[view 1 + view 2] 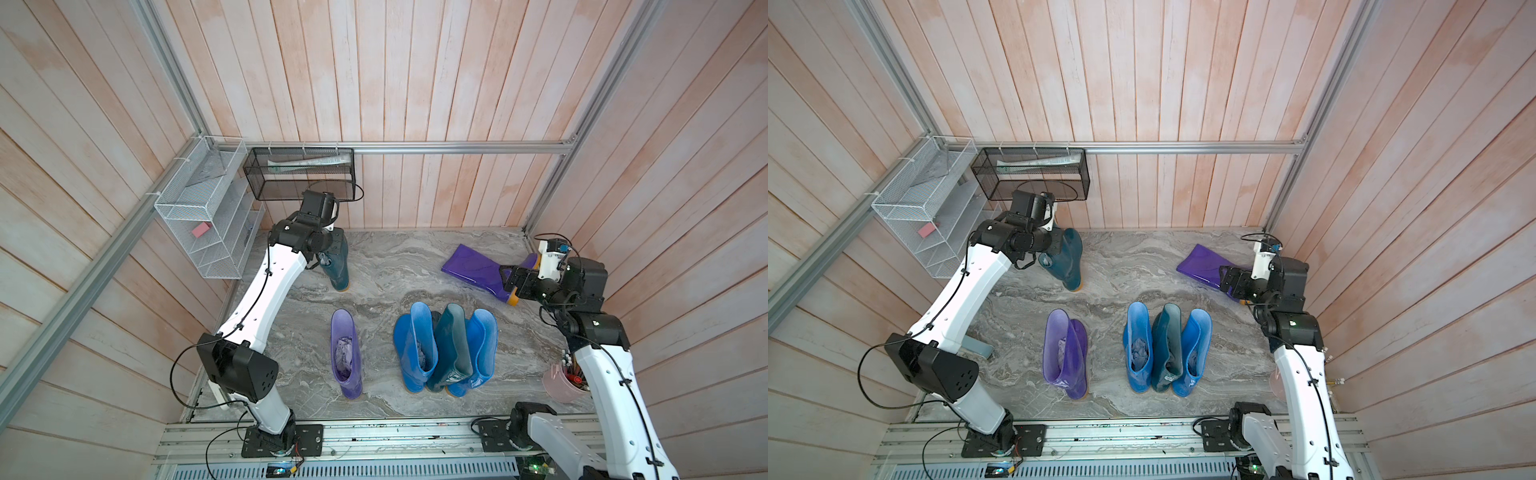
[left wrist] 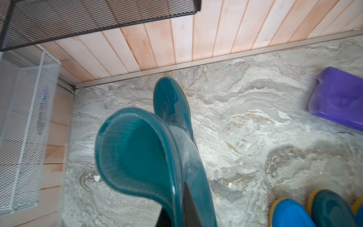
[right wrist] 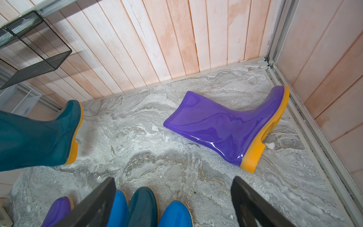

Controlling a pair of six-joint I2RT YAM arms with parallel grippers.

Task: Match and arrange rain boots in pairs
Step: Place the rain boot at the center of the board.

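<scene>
At 11 o'clock on the table (image 1: 395, 266): dark teal rain boot (image 1: 340, 270), long axis roughly upright with a slight tilt, toe toward 12 o'clock, heel toward 6. Shaft wall just below the rim pinched tight between the left fingers (image 2: 189, 206), rim bent out of round. Contact of sole with table: unclear.

At 2 o'clock: purple rain boot (image 1: 473, 268) flat on its side, long axis from 10 to 4 o'clock, shaft mouth toward 10, orange sole toward the right wall, toe toward 1. Right fingers (image 3: 102, 198) spread wide and empty, near the boot's heel end, not touching it.

At 6 o'clock: upright trio pressed side by side, toes toward 12: left blue rain boot (image 1: 402, 345), second dark teal rain boot (image 1: 451, 340), right blue rain boot (image 1: 484, 345). At 7 o'clock, apart from them: lavender rain boot (image 1: 351, 386), upright, same heading.

Crumpled stuffing (image 1: 344, 353) inside the lavender shaft, more inside the left blue one. Black mesh basket (image 1: 266, 183) on the back wall, with a long pale item (image 1: 307, 161). White wire rack (image 1: 178, 199) on the left wall, with a pink block (image 1: 201, 229). Pink pencil cup (image 1: 559, 386) at 4 o'clock, with pens (image 1: 575, 377).
</scene>
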